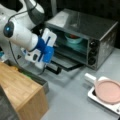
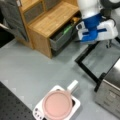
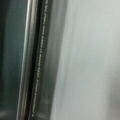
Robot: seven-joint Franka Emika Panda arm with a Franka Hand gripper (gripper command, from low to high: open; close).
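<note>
End effector: the end effector (image 1: 42, 65) sits at the oven's open door in a front view, at about 9 o'clock from the oven; in a front view it also shows as a white and blue block (image 2: 96, 33) above the door. Whether it is released or clenched I cannot tell (its fingertips are hidden behind the wrist body).
Oven: a steel toaster oven (image 1: 85, 32) stands on the grey surface (image 1: 72, 95), with three dark knobs on its front.
Door: the oven door (image 1: 63, 63) hangs partly open and is still tilted up; its black handle bar (image 2: 86, 66) shows in a front view. The wrist view is filled by a shiny metal bar (image 3: 26, 60) beside dark glass, apparently the door's edge, very near the camera.
Bowl: a teal bowl (image 1: 73, 38) with something red in it rests inside the oven, at 2 o'clock from the end effector.
Handling: the door looks stiff and hinged, and its smooth bar seems the natural place to take hold; the bowl looks light and probably slippery at the rim.
Pan: a pink pan (image 2: 57, 105) with a white handle sits on a small white cooker (image 2: 75, 106), well apart from the oven.
Cabinet: a wooden cabinet (image 2: 53, 18) has a grey drawer (image 2: 61, 38) pulled open.
</note>
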